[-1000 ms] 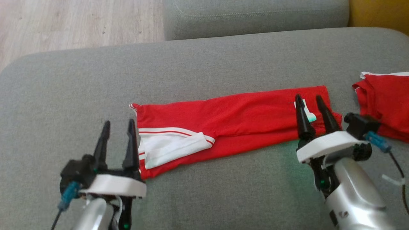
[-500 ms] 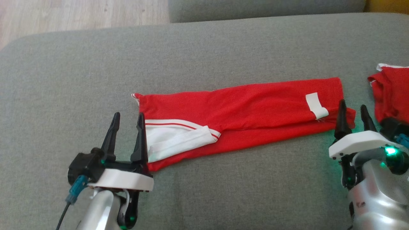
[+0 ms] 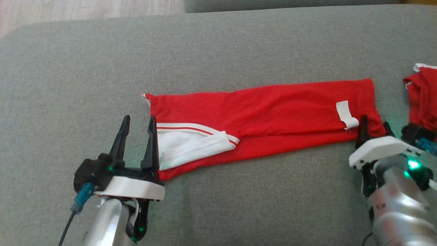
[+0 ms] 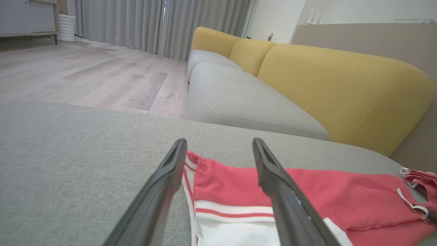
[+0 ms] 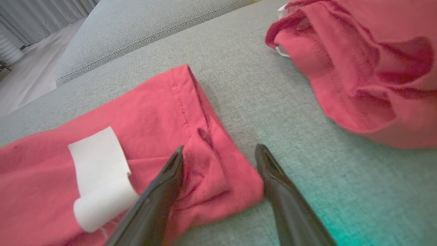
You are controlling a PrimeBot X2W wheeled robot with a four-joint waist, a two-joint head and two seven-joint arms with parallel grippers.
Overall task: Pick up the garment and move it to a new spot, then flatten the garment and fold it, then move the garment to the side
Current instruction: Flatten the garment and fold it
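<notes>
The garment (image 3: 266, 112) is red with white stripes and a white label (image 3: 346, 114). It lies folded into a long strip across the grey sofa cushion (image 3: 222, 48). My left gripper (image 3: 139, 119) stands open at its left end, the right finger over the white-striped edge; the left wrist view shows that end (image 4: 232, 184) between the fingers of the left gripper (image 4: 219, 141). My right gripper (image 3: 375, 122) is open at the strip's near right corner. In the right wrist view the right gripper (image 5: 220, 148) straddles that corner of the garment (image 5: 153, 116), beside the label (image 5: 99, 160).
A second red garment (image 3: 423, 99) lies bunched at the cushion's right edge, close to my right gripper, also in the right wrist view (image 5: 358, 68). Beyond are another grey seat cushion (image 4: 239, 99), a yellow sofa back (image 4: 341, 92) and wooden floor (image 4: 85, 75).
The head camera has shifted. My right gripper has drawn back from over the white label to the strip's near right corner. The left gripper keeps its place at the left end.
</notes>
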